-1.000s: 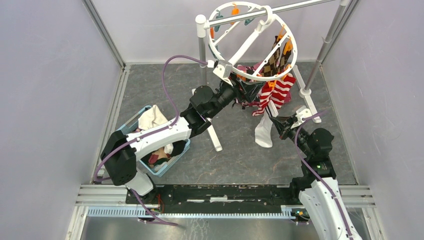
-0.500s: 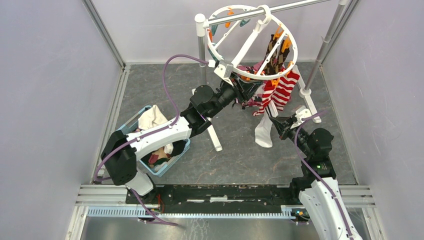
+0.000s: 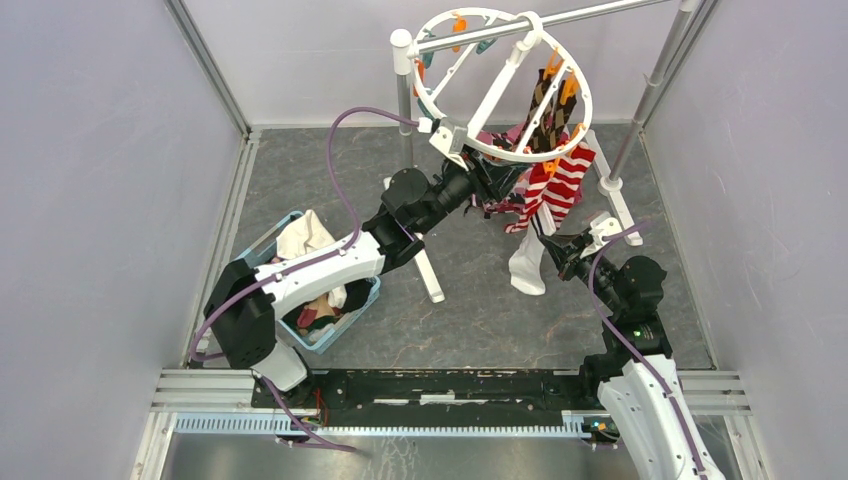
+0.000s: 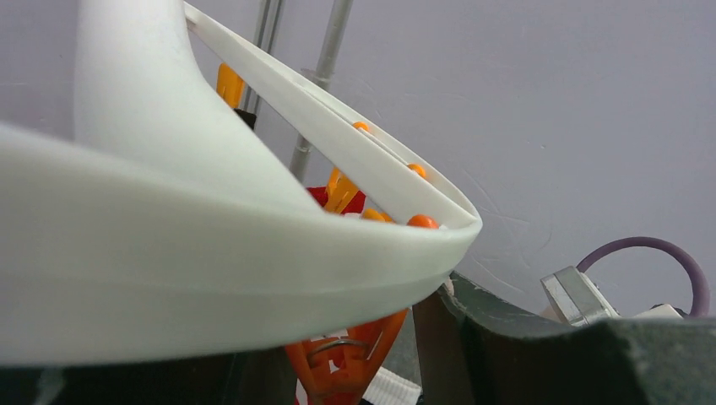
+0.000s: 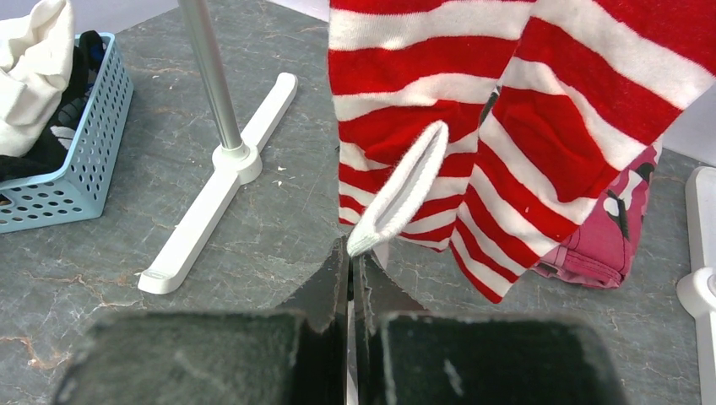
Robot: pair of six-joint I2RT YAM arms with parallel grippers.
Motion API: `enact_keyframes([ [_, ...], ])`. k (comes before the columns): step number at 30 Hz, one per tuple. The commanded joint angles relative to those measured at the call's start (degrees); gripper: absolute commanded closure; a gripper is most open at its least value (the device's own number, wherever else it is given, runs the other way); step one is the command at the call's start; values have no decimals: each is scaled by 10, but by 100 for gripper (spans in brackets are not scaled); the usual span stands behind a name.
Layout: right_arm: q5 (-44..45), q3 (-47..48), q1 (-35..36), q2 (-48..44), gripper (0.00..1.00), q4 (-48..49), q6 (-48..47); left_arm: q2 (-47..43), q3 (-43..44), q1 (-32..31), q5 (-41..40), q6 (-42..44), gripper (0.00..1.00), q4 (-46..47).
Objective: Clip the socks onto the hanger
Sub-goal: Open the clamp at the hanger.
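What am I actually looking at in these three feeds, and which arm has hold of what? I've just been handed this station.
The wide picture looks down from above and behind two robot arms bolted at the table's near edge; the other two come from a camera on each wrist. A round white hanger with clothespins hangs from a silver rail; argyle socks and red-and-white striped socks hang from it. The right gripper is shut on the edge of a white sock next to the striped ones. The left gripper is up at the hanger's rim with an orange clothespin between its fingers; whether it is squeezing it is unclear. A blue basket on the left holds more laundry.
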Motion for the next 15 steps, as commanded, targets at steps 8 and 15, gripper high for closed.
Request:
enact_keyframes([
  [8, -1, 10, 6, -5, 100, 11, -6, 21, 32, 2, 22, 24, 48, 38],
  [15, 0, 8, 7, -8, 100, 11, -8, 30, 37, 2, 24, 14, 40, 50],
])
